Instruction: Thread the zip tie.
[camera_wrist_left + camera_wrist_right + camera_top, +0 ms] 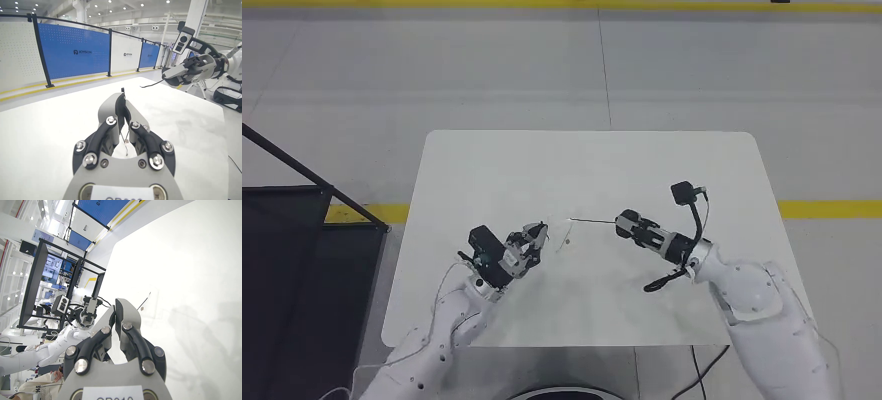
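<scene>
Zip tie pinched in right gripper — tip toward left gripper.

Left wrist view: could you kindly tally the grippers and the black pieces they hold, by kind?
Grippers: 2, the left gripper and the right gripper.
Black pieces: 2, a short black piece in the left, a black strip in the right.
Total: 4.
</scene>
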### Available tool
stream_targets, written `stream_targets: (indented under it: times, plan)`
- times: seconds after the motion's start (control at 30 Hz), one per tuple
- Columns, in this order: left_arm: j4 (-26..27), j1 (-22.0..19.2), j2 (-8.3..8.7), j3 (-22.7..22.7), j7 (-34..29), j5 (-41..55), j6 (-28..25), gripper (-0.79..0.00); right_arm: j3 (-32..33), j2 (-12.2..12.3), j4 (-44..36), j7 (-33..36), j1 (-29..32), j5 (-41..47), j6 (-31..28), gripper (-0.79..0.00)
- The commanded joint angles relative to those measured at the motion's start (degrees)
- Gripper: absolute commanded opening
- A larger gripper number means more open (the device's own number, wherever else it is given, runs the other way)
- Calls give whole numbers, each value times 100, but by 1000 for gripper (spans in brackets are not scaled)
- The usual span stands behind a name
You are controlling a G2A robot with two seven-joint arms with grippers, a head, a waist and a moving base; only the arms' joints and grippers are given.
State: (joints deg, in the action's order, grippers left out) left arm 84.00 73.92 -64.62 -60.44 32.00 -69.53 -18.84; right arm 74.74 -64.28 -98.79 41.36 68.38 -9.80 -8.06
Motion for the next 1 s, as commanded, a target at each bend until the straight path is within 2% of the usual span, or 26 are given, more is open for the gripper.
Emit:
stream_targets:
  times: [0.0, 0.13, 0.57, 0.97]
  plan:
    - [43, 24, -14, 18, -108, -52, 121, -785, 0, 0, 0, 0, 0, 0, 0, -785]
    - [-3, -5, -69, 83, -12, -17, 259, -785, -56, -7, -45, -45, 25, 23, 167, -785]
    - [-176, -211, -302, 533, 369, -836, 1423, -785, -21, 28, -225, 184, 131, 188, 70, -785]
    - [-318, -298, -401, 633, 399, -946, 1473, -785, 56, 54, -407, 43, 325, 236, 64, -785]
